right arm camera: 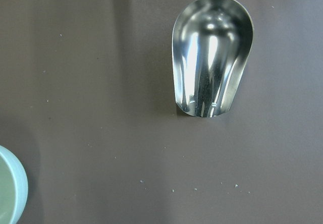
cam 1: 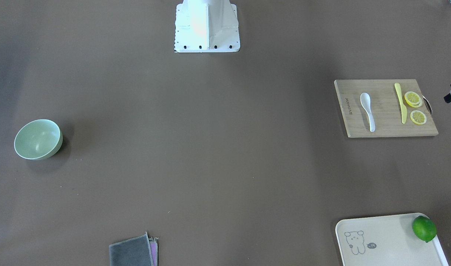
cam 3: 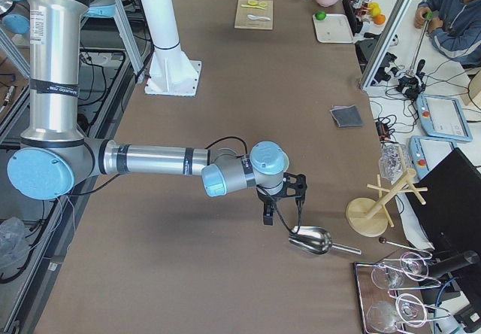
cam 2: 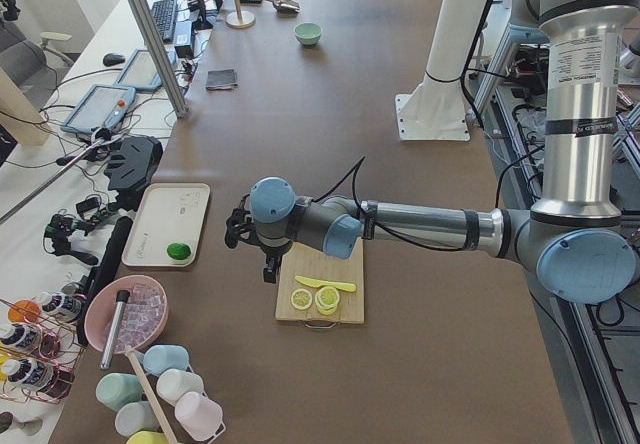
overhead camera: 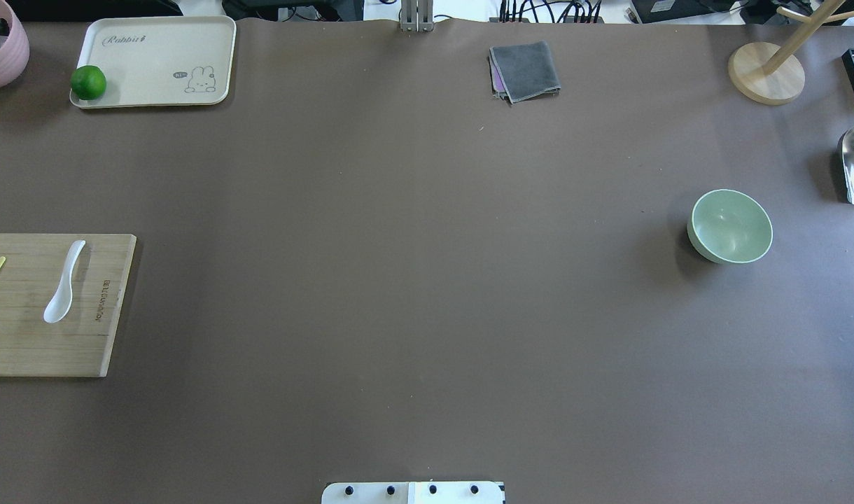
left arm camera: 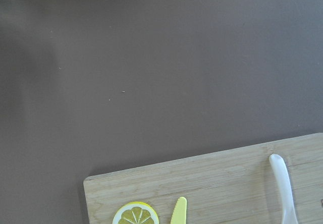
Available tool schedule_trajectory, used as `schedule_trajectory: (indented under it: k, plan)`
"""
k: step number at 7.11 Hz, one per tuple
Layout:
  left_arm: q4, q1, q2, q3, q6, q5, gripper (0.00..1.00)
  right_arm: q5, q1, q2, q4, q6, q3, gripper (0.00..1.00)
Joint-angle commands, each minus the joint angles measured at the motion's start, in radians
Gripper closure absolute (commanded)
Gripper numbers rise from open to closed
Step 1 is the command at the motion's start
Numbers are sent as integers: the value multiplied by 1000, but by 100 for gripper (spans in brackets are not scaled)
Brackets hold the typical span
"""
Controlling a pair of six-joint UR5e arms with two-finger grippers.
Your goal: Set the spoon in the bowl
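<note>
Left claw [cam 2: 250,249] by cutting board [cam 2: 350,299], open | right claw [cam 3: 284,202] by scoop [cam 3: 310,240], open | spoon [cam 1: 368,112] on cutting board

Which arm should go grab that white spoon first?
Left. The spoon lies on the cutting board on the robot's left, and the left arm hangs beside that board. The right arm is far off, by the metal scoop.

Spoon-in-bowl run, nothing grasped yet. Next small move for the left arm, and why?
Probably slide the left gripper sideways until the spoon centres in its wrist view. The spoon lies untouched on the cutting board beside the knife, and only its handle shows at that view's lower right edge. The bowl sits far off on the robot's right.
</note>
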Motion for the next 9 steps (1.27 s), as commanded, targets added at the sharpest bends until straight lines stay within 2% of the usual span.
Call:
schedule_trajectory:
  k: [1, 7, 9]
  plan:
    - [22, -11, 3, -23, 48, 15, 2, -4, 12, -5, 7, -3, 7, 0]
    - [14, -11, 4, 27, 50, 17, 2, -3, 9, 7, 5, -3, 3, 0]
    - [16, -7, 0, -11, -18, 23, 2, 5, -20, 13, 5, -3, 14, 0]
